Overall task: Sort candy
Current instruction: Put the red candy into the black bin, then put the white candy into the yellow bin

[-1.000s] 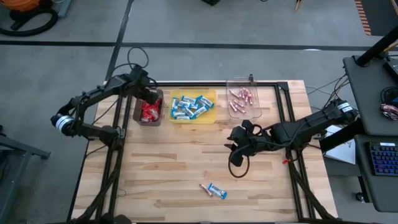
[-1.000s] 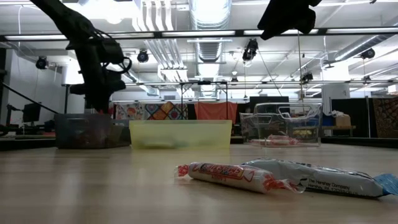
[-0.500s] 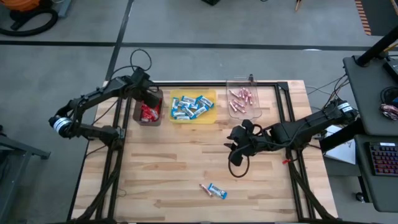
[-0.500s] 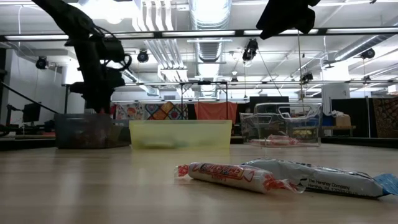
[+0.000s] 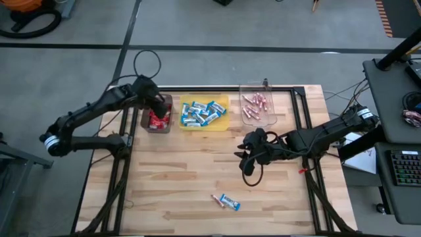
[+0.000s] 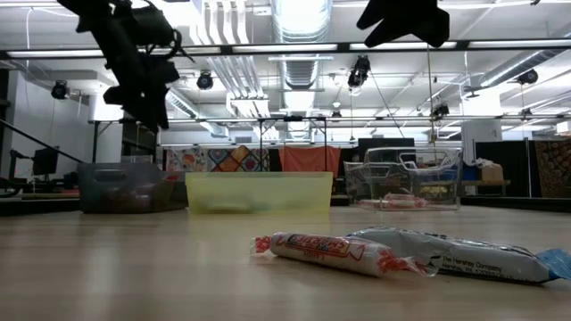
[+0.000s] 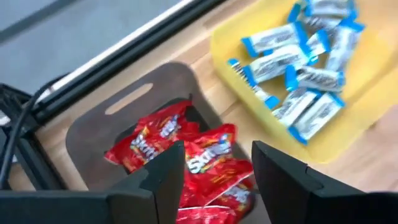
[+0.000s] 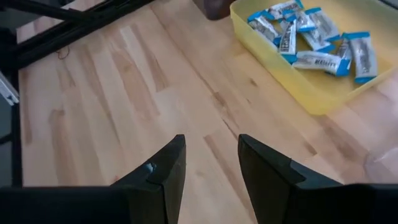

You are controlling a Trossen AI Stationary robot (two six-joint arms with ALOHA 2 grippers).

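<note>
Nearly sorted: red packets in brown bin, blue-and-white bars in yellow, pink sticks in clear. Two stray candies near front edge of surface. Left tool over brown bin and right tool mid-surface, both spread and empty.

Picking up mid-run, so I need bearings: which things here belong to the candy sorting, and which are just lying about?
Job:
- two loose wrapped candies near the table's front edge
- red packets in the brown bin
- blue-and-white bars in the yellow bin
- pink sticks in the clear bin

Lying about:
- keyboard on the side desk
</note>
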